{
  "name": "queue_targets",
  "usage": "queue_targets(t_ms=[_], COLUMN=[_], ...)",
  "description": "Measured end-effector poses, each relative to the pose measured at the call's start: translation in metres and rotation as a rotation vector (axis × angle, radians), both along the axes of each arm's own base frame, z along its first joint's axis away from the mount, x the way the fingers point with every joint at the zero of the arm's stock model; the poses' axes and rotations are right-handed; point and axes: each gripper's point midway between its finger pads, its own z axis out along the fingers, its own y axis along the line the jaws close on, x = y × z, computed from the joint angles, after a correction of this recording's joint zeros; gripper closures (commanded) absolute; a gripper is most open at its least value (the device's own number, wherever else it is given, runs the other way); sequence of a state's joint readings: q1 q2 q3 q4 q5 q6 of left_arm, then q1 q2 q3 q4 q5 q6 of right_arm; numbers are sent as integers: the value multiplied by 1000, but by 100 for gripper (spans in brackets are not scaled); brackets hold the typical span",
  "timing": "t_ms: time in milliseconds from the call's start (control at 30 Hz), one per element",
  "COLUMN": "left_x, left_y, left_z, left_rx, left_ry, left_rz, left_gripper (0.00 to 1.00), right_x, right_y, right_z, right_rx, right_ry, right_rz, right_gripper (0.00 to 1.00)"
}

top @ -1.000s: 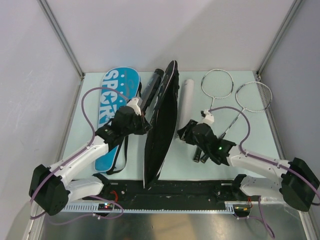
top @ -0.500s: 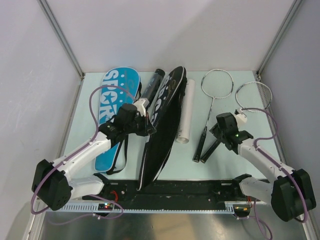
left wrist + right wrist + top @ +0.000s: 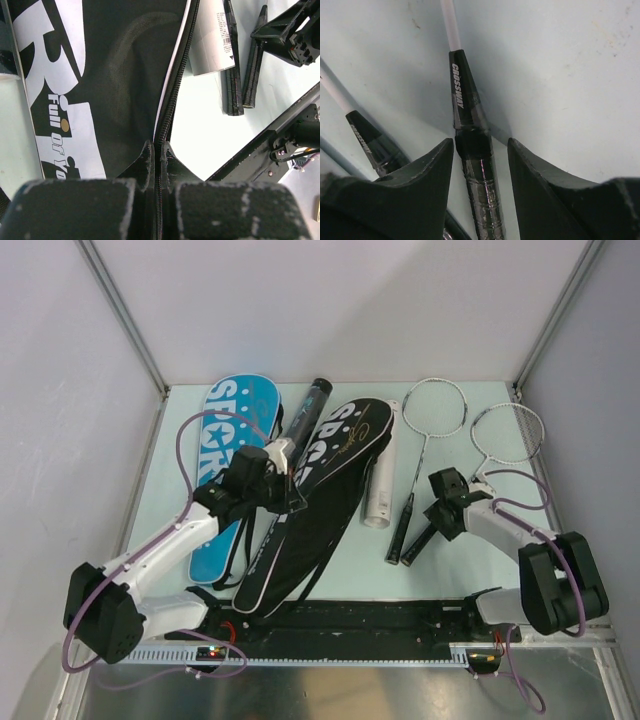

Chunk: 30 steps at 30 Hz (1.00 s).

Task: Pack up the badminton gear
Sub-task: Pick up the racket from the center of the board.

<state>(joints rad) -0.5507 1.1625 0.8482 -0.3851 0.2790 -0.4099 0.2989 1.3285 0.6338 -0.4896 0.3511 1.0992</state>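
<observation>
At mid-table, my left gripper (image 3: pixel 156 150) has its fingers pinched together on the zipper edge of the black cover (image 3: pixel 330 480). The cover lies between the blue cover (image 3: pixel 225 440) and the white tube (image 3: pixel 380 485). My right gripper (image 3: pixel 480 147) has its fingers apart, straddling a racket handle (image 3: pixel 465 115) that lies on the table (image 3: pixel 500 530).

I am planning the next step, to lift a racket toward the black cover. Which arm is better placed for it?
Right. The right gripper is open with a racket handle between its fingers; the left gripper is shut on the zipper edge of the black cover.
</observation>
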Motion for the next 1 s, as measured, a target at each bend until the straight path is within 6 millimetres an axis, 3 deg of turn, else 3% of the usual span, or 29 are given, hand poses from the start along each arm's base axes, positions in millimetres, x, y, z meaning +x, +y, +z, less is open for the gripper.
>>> queue_targets(t_ms=[100,167,267,333,500,733,1000], left_x=[1,2,2,2,1,13,28], left_y=[2,3,4,3,1,-1,-9], left_z=[2,4,6,7,10,21,15], left_rx=[-6,-9,-17,-22,-57,-110,-128], left_ry=[-2,-8,-10,-2,39,66,114], left_rz=[5,10,18,24,61,149,199], left_gripper=[100,100,100,100,100,100,100], right_x=[4,7,10,10,13,20,15], right_y=[1,0,-2,-3,-1,-6,-6], right_z=[-1,-1,-2,-2,6,56,76], right_rx=[-4,-14,-32,-44,-70,-167,-249], right_ry=[8,11,10,10,-20,-207,-264], right_rz=[-5,-7,-6,12,72,110,159], right_gripper=[54,64,90,97,100,100,100])
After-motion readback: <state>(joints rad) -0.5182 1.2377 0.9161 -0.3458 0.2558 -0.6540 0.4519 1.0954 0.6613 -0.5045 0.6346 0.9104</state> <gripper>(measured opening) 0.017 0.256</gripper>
